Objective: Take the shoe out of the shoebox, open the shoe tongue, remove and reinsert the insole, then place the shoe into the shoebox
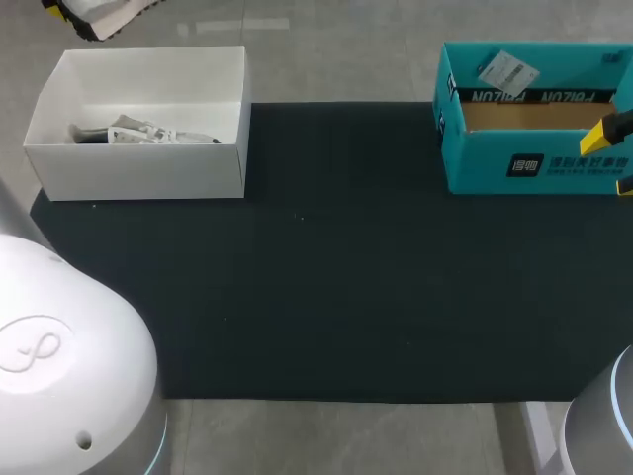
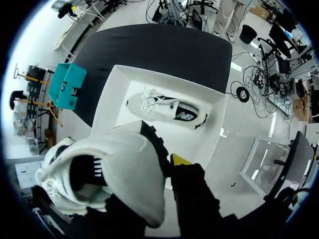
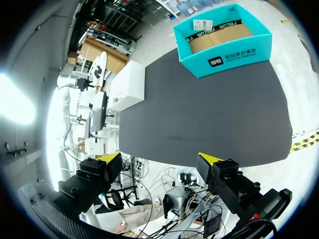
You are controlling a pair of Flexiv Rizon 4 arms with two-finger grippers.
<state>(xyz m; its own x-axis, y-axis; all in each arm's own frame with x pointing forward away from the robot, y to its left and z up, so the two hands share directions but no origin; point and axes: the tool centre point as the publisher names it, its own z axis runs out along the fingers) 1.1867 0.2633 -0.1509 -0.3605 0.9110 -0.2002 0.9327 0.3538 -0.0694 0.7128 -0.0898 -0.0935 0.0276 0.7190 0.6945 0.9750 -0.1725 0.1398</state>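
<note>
A white shoe with black trim hangs in my left gripper, which is shut on it high above the white box. One yellow fingertip shows beside the shoe; the other is hidden. In the head view this shoe and gripper sit at the far left edge. A second white shoe lies inside the white box. The teal shoebox stands open at the far right, with only a tag and a brown floor inside. My right gripper is open and holds nothing by the shoebox's right end.
A black mat covers the table between the two boxes. My left arm's white base fills the near left corner. The right arm's base shows at the near right.
</note>
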